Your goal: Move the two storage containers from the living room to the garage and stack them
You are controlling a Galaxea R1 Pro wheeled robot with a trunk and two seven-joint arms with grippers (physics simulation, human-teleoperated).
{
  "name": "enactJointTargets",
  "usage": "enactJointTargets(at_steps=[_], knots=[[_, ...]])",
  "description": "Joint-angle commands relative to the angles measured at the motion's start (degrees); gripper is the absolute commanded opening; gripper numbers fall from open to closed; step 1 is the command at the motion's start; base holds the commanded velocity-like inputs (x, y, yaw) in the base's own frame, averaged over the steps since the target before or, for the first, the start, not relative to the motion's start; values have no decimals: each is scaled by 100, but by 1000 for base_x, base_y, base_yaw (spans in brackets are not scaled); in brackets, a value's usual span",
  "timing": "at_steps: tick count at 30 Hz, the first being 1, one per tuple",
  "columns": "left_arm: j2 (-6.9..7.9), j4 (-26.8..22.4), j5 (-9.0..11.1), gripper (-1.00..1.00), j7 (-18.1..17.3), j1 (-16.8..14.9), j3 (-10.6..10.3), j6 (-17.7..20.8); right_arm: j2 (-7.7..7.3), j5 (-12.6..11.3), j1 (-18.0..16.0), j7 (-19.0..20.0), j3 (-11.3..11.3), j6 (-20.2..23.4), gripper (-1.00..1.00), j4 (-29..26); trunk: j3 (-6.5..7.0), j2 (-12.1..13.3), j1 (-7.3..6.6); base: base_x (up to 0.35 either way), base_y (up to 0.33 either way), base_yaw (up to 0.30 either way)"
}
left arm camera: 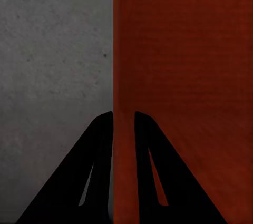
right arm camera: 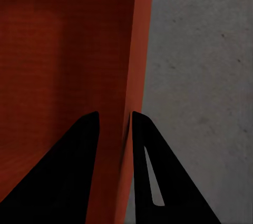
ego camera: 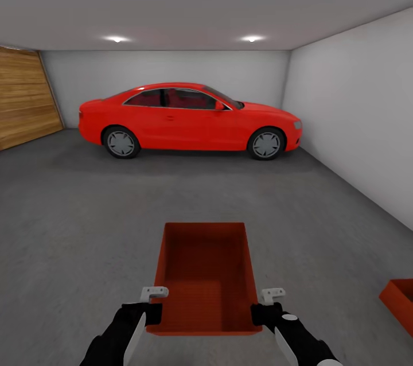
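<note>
The bin [ego camera: 203, 274] is red-orange with a finely ribbed bottom; a second bin [ego camera: 400, 302] at the right edge matches it. The floor [ego camera: 74, 211] is mottled dark grey. The car [ego camera: 189, 119] is bright red with grey wheels. Walls [ego camera: 350, 113] are pale grey; the door [ego camera: 23, 96] is wood-planked. Both arms are black.

Garage, red car [ego camera: 189, 119] parked on grey concrete floor [ego camera: 74, 228], bare pale walls [ego camera: 350, 119], wooden door [ego camera: 23, 96]

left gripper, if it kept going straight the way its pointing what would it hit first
Probably the concrete floor. The left gripper straddles the wall of the bin and points down along it, with floor beyond; how far below cannot be judged.
</note>
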Motion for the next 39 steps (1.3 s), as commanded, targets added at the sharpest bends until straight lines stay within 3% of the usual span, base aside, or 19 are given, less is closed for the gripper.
enactJointTargets(at_steps=[1, 39], knots=[[-95, -14, 112, -100, 11, -7, -52, -414, 167, -48, 2, 23, 132, 37, -100, 9, -13, -11, 6, 320, 0, 0], [-96, -14, 112, -100, 20, -7, -52, -414, 167, -48, 2, 31, 132, 37, -100, 9, -13, -11, 6, 326, 0, 0]])
